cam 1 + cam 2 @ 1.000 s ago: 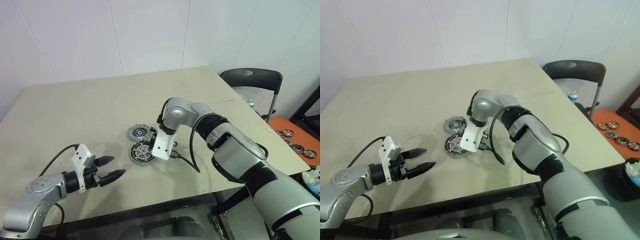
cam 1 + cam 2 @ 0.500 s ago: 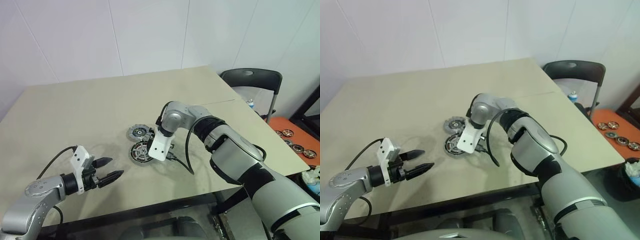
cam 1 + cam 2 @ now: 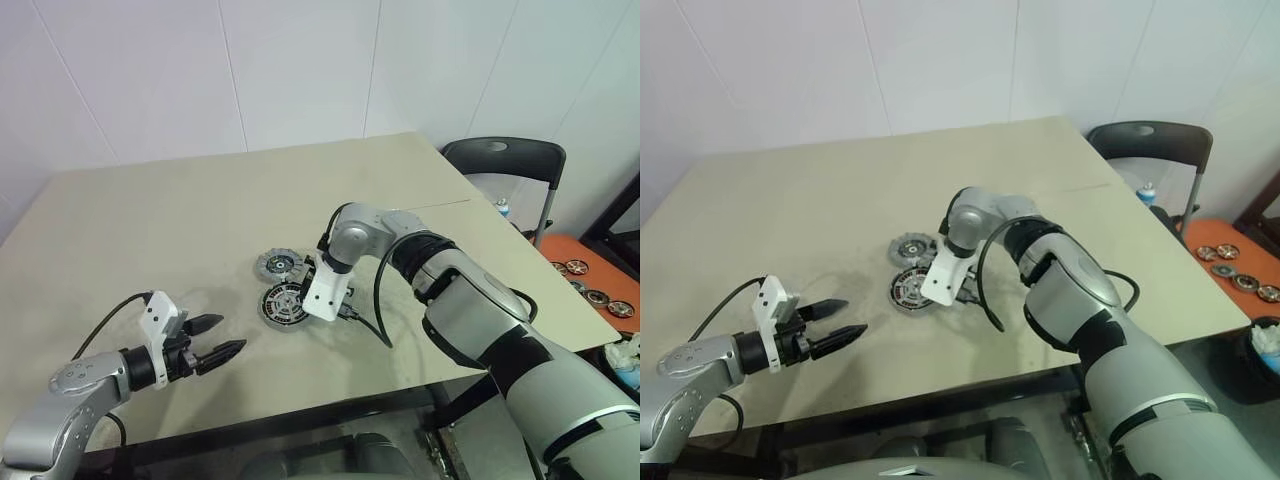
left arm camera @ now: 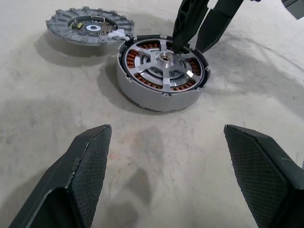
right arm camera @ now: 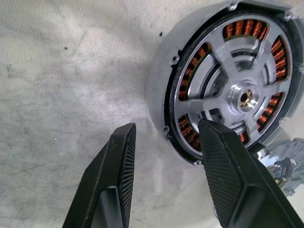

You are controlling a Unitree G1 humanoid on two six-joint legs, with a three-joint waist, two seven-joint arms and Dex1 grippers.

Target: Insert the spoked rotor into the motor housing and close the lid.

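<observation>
Left wrist view: one motor housing [image 4: 162, 71] sits on the worktop [image 4: 142, 156] with its spoked rotor [image 4: 164, 61] apparently already seated inside, and one lid [image 4: 90, 26] lies touching it, likely staged for closing. Right gripper [image 5: 164, 142] fingers, half-open and empty, straddle the housing's rim. Left gripper [image 4: 178, 142] waits wide open, empty.

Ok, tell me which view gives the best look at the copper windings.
The right wrist view: the motor housing is close and seen from above, with the copper windings clear between the spokes. The left wrist view shows the housing whole but at a shallower angle. In both eye views it is a small disc beside the right gripper.
</observation>
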